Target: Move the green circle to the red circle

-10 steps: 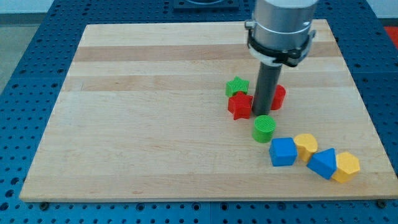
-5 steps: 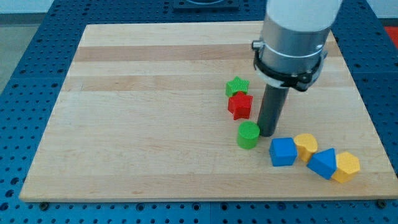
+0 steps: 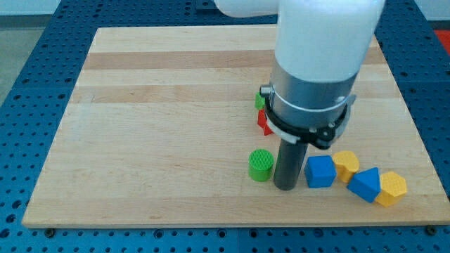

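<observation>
Resting on the wooden board [image 3: 140, 105], my tip [image 3: 285, 187] stands just right of the green circle [image 3: 260, 165], between it and the near blue block [image 3: 320, 171]; the rod has no jaws, so it neither opens nor closes and grips nothing. The red circle is hidden behind the arm (only slivers of a red block [image 3: 264, 123] and a green block [image 3: 260, 102] show); the green circle looks light, stiff and free-sliding, best pushed square from its near-left side; open room lies left, while the near edge is close.
</observation>
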Tool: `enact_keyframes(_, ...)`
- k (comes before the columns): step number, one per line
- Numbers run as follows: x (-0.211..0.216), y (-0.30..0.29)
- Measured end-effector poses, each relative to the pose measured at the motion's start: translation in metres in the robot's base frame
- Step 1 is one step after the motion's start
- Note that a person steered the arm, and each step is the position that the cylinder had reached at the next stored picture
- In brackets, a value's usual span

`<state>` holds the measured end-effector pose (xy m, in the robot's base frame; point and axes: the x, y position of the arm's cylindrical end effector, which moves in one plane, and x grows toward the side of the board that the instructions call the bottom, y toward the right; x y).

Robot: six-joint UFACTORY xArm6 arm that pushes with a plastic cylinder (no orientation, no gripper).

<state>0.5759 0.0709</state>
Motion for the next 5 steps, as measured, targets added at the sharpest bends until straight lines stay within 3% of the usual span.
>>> enact_keyframes(2,0.030,-0.020)
enact_keyframes(4,-0.004,-0.054)
enact_keyframes(5,-0.053,-0.007)
